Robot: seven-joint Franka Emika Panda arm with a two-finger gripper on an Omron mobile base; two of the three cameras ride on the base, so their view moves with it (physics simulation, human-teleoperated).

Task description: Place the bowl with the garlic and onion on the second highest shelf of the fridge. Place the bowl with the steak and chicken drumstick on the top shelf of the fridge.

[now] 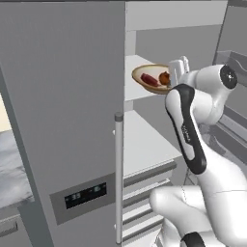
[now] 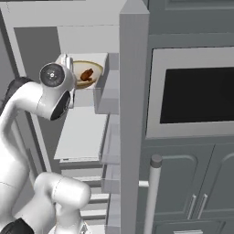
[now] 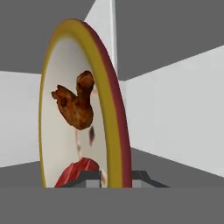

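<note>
The gripper point(image 3: 114, 177) is pinching the rim of the bowl point(image 1: 146, 71), its fingers closed tight on either side of the yellow-and-red edge. The bowl is held in the air at the front of the top shelf of the fridge point(image 1: 135, 61), carrying the steak point(image 1: 150, 80) lying lengthwise across the bowl and the chicken drumstick point(image 3: 76, 103) beside it. Open room is showing behind the bowl toward the fridge's back wall point(image 1: 178, 41).

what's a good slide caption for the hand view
Fingers pinching the rim of the bowl holding chicken drumstick and steak, inside the white-walled fridge.
</note>
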